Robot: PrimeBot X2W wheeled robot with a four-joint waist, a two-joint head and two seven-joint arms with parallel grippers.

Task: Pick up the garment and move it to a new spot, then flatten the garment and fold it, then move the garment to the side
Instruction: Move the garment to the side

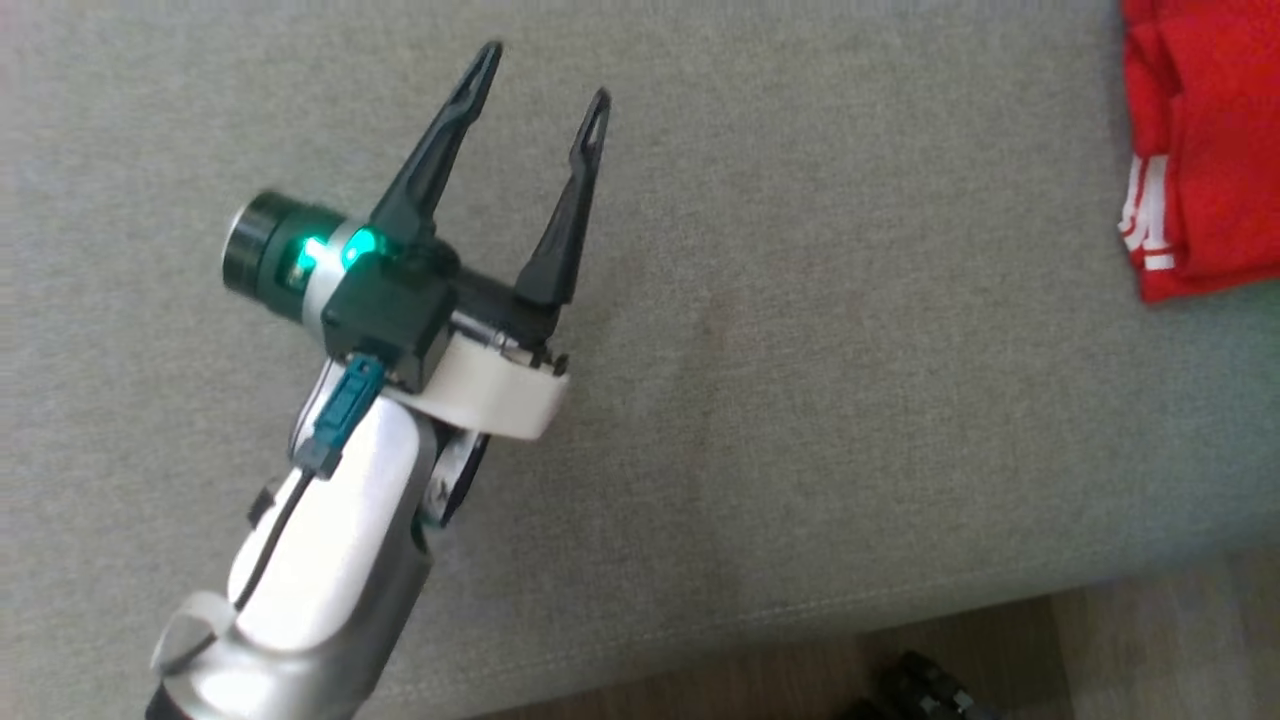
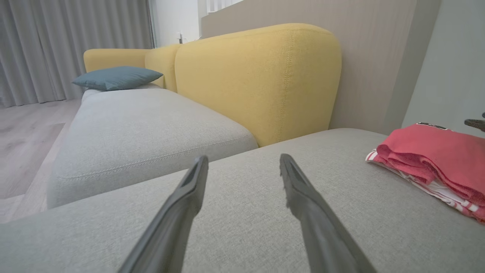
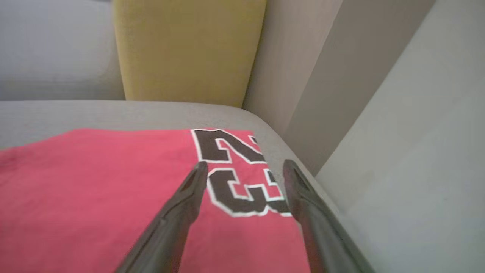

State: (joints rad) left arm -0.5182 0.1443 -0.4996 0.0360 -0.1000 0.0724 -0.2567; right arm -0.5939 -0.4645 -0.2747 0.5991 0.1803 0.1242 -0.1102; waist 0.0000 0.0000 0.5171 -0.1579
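Observation:
The garment (image 1: 1205,150) is a red jersey with white trim, folded at the far right of the grey sofa seat (image 1: 850,400). In the left wrist view the garment (image 2: 432,157) lies as a folded stack at the right. My left gripper (image 1: 540,75) hovers over bare cushion at the left, fingers spread with nothing between them; its open gripper (image 2: 244,161) points toward the yellow backrest. My right gripper (image 3: 245,168) stands open just above the garment (image 3: 94,189), over its black number print, holding nothing.
A yellow backrest (image 2: 257,79) rises behind the seat. A second grey seat (image 2: 144,125) with a blue cushion (image 2: 115,77) lies beyond. A grey wall (image 3: 398,132) borders the seat's right end. Wooden floor (image 1: 1100,650) runs along the front edge.

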